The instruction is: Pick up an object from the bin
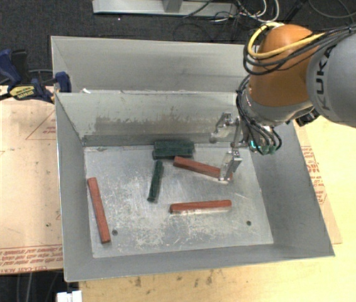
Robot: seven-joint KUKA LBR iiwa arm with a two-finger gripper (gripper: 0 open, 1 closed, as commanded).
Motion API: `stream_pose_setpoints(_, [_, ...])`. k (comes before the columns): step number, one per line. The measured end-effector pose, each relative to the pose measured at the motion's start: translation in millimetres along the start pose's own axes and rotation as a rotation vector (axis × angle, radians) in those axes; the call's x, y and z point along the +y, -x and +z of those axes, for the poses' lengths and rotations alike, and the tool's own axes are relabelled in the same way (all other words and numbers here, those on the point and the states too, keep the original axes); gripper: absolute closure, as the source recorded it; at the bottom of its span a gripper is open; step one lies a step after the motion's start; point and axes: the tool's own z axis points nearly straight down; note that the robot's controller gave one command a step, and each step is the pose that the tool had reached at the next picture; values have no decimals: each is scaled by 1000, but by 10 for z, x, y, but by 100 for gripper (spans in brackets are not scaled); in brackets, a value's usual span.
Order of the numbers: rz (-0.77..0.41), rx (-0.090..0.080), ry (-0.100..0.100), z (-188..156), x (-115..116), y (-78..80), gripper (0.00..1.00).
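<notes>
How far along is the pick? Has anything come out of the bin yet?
Done: nothing is lifted. The left stick, the lower stick, the upper stick and the dark green T-shaped tool all lie on the floor of the bin. In hand: the gripper is low at the upper stick's right end; I cannot tell whether it grips. Left: the grasp and the lift out.

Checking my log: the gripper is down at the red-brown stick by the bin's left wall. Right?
Not that stick. The camera view shows the gripper at the right end of the red-brown stick beside the dark green tool.
</notes>
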Motion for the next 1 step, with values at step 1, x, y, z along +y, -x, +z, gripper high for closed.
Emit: stream_pose_setpoints(1, [0,-8,0,-51,0,14,0])
